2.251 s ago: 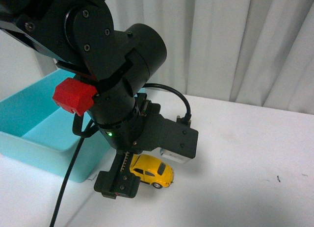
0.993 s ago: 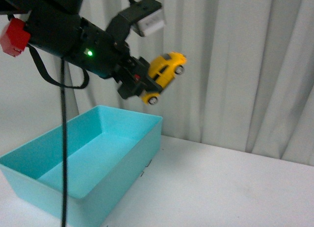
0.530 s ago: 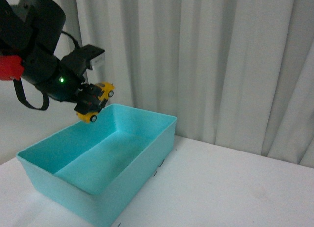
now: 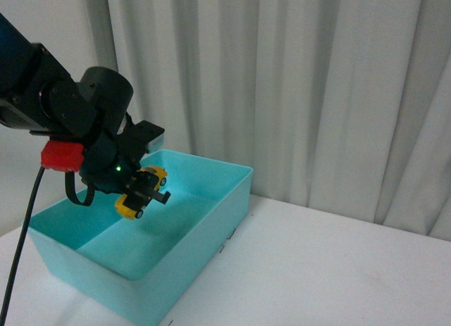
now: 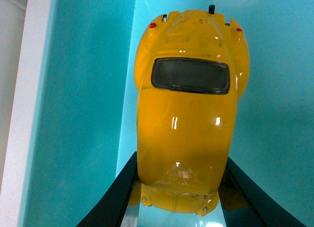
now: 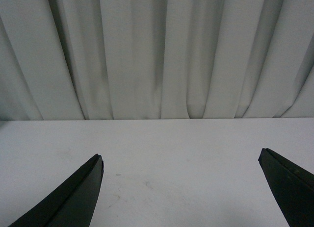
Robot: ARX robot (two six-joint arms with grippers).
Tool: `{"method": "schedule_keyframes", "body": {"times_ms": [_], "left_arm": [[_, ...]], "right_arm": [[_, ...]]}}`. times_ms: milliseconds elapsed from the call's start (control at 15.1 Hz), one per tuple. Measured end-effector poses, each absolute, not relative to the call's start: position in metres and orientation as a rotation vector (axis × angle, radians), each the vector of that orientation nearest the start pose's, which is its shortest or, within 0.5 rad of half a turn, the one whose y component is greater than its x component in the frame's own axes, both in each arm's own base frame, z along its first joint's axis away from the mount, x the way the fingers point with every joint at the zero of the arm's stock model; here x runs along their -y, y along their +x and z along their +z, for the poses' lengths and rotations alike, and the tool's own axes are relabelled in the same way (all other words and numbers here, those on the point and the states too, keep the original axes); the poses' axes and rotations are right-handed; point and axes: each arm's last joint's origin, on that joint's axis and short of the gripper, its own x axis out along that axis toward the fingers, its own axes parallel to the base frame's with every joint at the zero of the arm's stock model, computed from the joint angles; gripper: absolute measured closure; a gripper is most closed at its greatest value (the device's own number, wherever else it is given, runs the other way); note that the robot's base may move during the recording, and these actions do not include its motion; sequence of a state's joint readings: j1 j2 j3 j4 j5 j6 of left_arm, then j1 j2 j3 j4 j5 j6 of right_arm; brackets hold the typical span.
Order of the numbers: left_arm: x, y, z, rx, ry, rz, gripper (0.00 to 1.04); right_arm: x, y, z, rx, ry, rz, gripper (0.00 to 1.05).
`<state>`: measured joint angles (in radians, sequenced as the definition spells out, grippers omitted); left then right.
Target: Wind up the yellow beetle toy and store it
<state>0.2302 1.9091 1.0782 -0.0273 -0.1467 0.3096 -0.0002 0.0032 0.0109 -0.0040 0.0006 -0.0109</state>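
Now: L tool (image 4: 146, 193) grips yellow beetle toy (image 5: 186, 114) above teal bin (image 4: 211, 217) floor; R tool (image 6: 181, 188) spread wide.

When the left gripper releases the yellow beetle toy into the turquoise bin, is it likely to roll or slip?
The yellow beetle toy looks rigid, and its glossy rounded shell may slip in the left gripper. On its wheels it would probably roll across the flat floor of the turquoise bin until a wall stops it.
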Motion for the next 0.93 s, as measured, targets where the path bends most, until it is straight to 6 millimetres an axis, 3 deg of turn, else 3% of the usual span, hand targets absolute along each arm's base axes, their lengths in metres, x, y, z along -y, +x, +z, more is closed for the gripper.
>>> {"method": "schedule_keyframes", "body": {"times_ms": [331,530,795,927], "left_arm": [[-0.079,0.392,0.117,-0.928,0.248,0.193,0.66],[-0.077,0.390,0.092,-1.017,0.254,0.173,0.66],[-0.080,0.388,0.090,-1.035,0.234,0.162,0.65],[-0.081,0.386,0.088,-1.057,0.210,0.151,0.44]], "right_arm": [[0.000,0.097,0.167,0.003,-0.011,-0.001,0.07],[0.000,0.097,0.167,0.003,-0.011,-0.001,0.07],[0.000,0.097,0.167,0.004,-0.011,-0.001,0.07],[0.000,0.097,0.167,0.003,-0.011,-0.001,0.07]]}}
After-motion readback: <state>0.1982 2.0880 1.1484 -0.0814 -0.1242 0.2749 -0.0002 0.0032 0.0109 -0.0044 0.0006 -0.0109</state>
